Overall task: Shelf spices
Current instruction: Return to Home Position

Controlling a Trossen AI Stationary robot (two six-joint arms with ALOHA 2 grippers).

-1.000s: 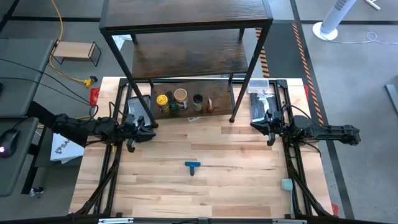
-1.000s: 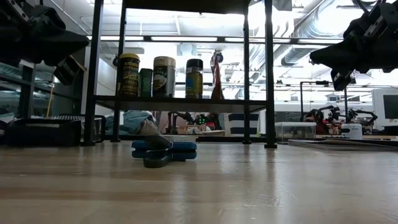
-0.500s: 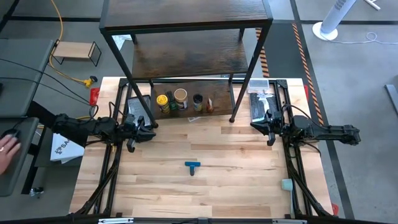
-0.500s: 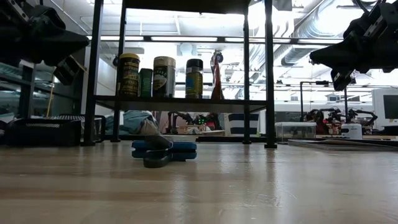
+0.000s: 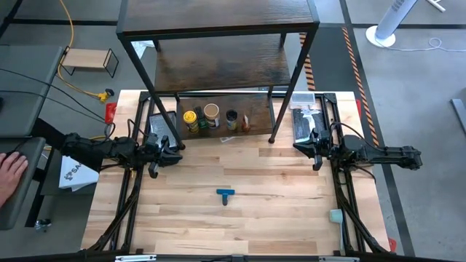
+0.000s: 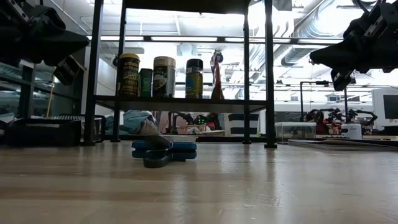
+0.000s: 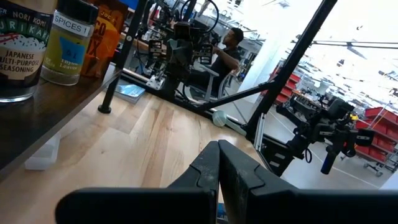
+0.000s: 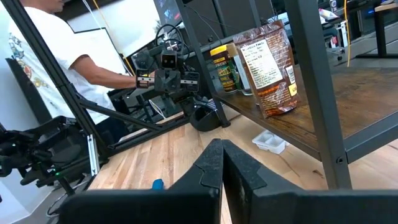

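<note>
Changing: a person's hand (image 5: 9,175) is sliding in beyond the table's (image 5: 240,225) left edge, while neither arm is moving.
Left gripper (image 5: 177,151): hanging just in from the left edge, fingers pressed together, empty.
Right gripper (image 5: 298,148): hanging just in from the right edge, likewise closed on nothing.
Spices (image 5: 211,113): standing in a row on the shelf's (image 5: 218,18) lowest board, along the far edge.
Meaning: shelving is looking finished, and the arms are seemingly resting at home.

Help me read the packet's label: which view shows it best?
Right wrist view: the packet stands on the shelf, printed label facing the camera. Low view shows it edge-on; high view, a small sliver; left wrist view, only an orange part.
</note>
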